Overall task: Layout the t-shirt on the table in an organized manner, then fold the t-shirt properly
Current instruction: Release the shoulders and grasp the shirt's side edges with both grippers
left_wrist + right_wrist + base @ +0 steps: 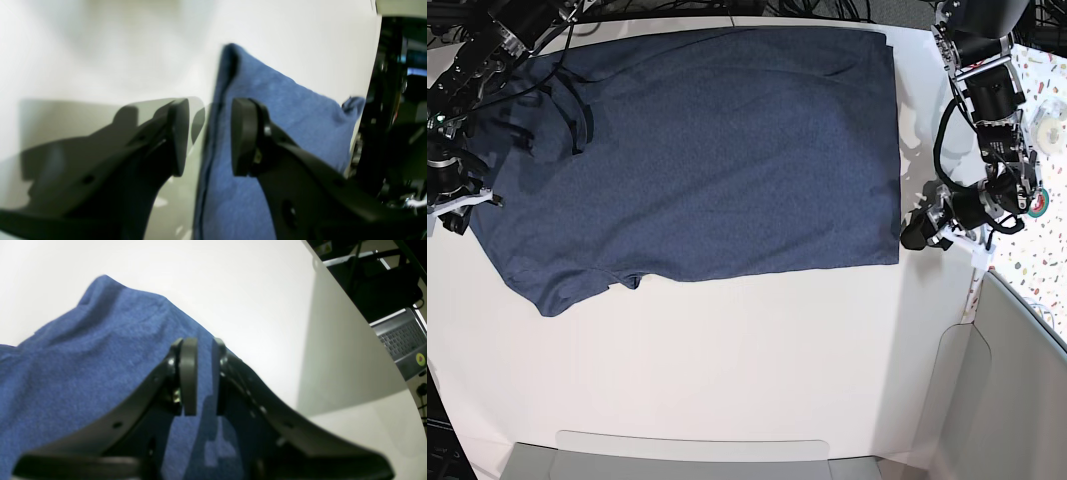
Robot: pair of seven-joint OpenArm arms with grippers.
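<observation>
So far the t-shirt (717, 150) lies spread nearly flat on the far part of the table (747, 370), with one sleeve still rumpled at its edge, and no fold is made yet. The left gripper (206, 136) stands released beside the shirt's edge, grasping nothing. The right gripper (203, 376) has its jaws a little apart over the cloth; whether it pinches any cloth, I cannot tell.

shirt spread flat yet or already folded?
Spread, not folded: in the base view the t-shirt lies open across the table, one sleeve out at its lower-left corner, a few wrinkles there.
</observation>
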